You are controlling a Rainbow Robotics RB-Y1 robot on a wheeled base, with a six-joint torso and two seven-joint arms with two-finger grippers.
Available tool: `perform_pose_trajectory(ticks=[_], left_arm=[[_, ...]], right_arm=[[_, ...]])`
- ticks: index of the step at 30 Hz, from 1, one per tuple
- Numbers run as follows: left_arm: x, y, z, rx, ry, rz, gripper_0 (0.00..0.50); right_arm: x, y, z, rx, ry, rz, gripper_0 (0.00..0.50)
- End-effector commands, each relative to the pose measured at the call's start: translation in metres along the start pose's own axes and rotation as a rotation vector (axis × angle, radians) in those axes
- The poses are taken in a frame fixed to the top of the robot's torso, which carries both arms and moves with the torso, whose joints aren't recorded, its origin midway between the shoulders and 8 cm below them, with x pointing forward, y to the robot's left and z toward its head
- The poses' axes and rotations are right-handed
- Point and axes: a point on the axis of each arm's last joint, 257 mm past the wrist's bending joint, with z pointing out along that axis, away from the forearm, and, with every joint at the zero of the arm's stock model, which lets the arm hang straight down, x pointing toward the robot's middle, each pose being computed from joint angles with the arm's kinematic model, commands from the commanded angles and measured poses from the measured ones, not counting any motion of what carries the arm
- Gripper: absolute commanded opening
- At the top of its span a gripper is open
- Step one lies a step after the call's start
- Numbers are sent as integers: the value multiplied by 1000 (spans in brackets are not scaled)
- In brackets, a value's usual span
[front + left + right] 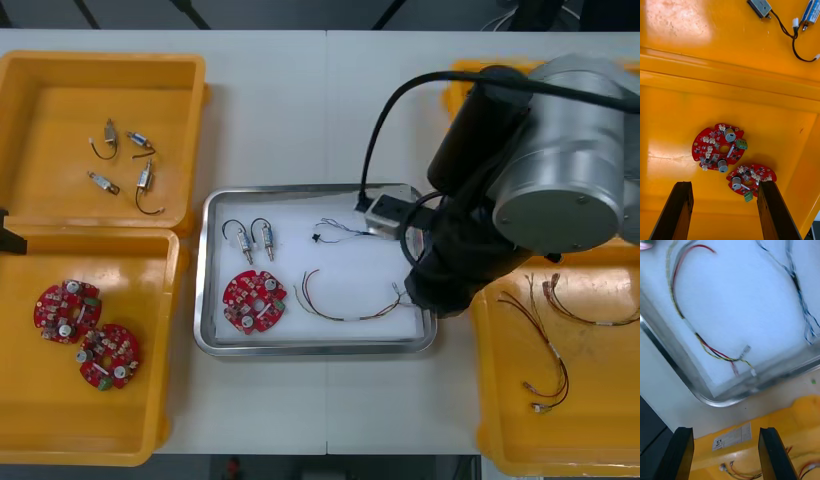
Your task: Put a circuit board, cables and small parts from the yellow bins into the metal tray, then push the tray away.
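With circuit board (254,300), cables (715,351) and small metal parts (246,238) in the metal tray (203,290), my right claw (725,431), wide and empty at its corner, has only the push left.

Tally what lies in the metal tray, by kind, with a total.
Round red circuit board: 1
Small metal parts: 2
Cables: 2, one red and yellow cable and one twisted blue and white cable
Total in view in the metal tray: 5
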Motion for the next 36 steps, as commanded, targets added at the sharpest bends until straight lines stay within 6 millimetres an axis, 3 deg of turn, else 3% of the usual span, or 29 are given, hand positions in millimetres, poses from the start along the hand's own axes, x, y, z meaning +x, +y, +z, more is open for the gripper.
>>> perform_pose_trajectory(ticks=[1,5,12,15,27,36], left_arm=[[-2,6,-11,-41,-24,74,500],[4,7,-10,-61,-23,101,500],[2,11,-14,-85,-25,119,500],[3,10,-15,-84,-25,123,500],[-5,3,-15,-65,-59,131,500],[-4,5,-15,-74,-51,141,500]], right_arm=[[-34,25,3,9,-44,-245,500],[-50,43,14,25,-64,-400,500],[-64,67,33,47,-90,-497,500],[-69,81,52,68,-87,-544,500],[-80,106,93,96,-45,-573,500],[-90,124,107,67,-63,-546,500]])
